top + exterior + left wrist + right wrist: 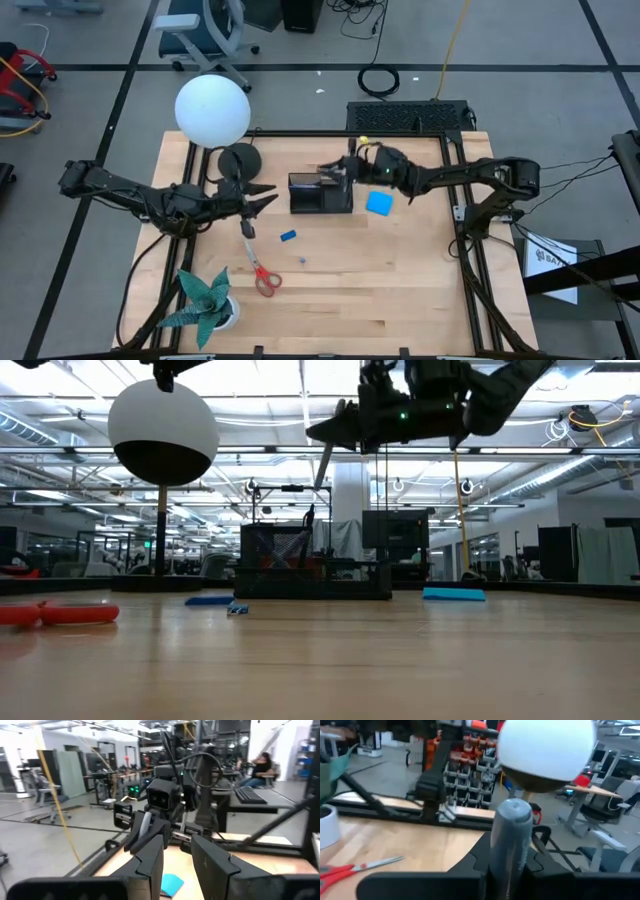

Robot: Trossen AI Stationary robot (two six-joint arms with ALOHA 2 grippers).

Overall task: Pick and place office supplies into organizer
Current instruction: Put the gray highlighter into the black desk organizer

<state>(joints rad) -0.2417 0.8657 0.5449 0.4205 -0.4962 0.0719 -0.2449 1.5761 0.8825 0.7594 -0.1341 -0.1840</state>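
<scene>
Right claw (pixel 340 172) — gripping pen (pixel 507 845) — above organizer (pixel 320 194).

From my seat, the bare wood at the table (pixel 400 300) front right lay open. The organizer (pixel 320 193) was hemmed in: the right gripper (pixel 335 172) with its pen (pixel 510 845) hung over its top, the lamp (pixel 212 110) and left gripper (pixel 262 195) crowded its left, the pad (pixel 379 203) lay just right. Scissors (pixel 260 270) and plant (pixel 205 300) blocked the front left.
</scene>
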